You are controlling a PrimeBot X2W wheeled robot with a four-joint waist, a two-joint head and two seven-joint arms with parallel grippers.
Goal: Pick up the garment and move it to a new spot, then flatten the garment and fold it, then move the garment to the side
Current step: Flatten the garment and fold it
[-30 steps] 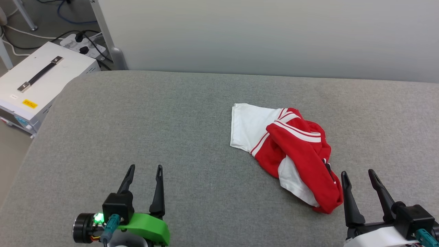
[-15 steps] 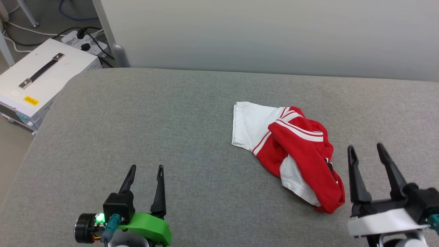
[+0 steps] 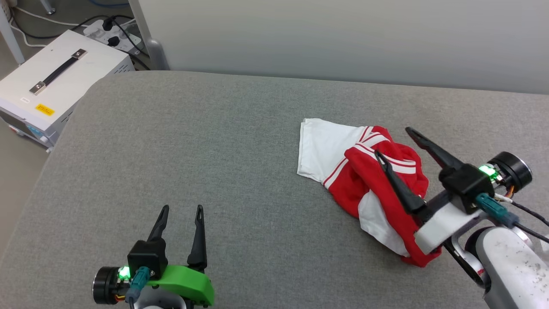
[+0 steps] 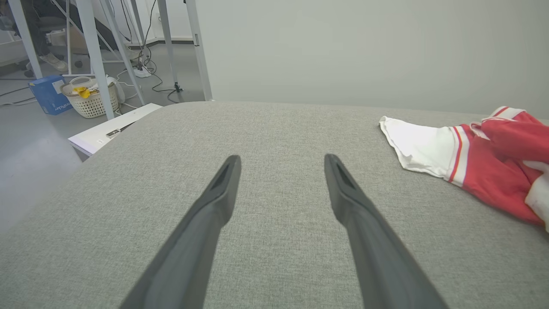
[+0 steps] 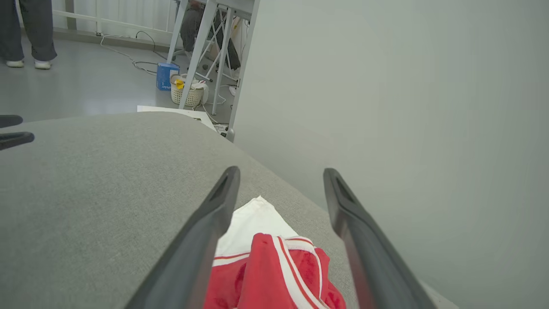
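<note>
My left pincer (image 3: 182,209) is hovering, tapered black fingers spread, over the grey woven table (image 3: 214,141). Rightward, the soft shirt (image 3: 343,182) is lying crumpled, red and white; my right pincer (image 3: 392,140) is gaping over it.

The garment (image 3: 356,176), a crumpled red T-shirt with one white sleeve spread flat, lies on the grey fabric surface (image 3: 193,141). The right gripper (image 3: 392,140) hangs over it, fingers wide apart. The left gripper (image 3: 182,208), likewise spread, is well apart from it. A white case (image 3: 55,81) stands off the far left corner.
</note>
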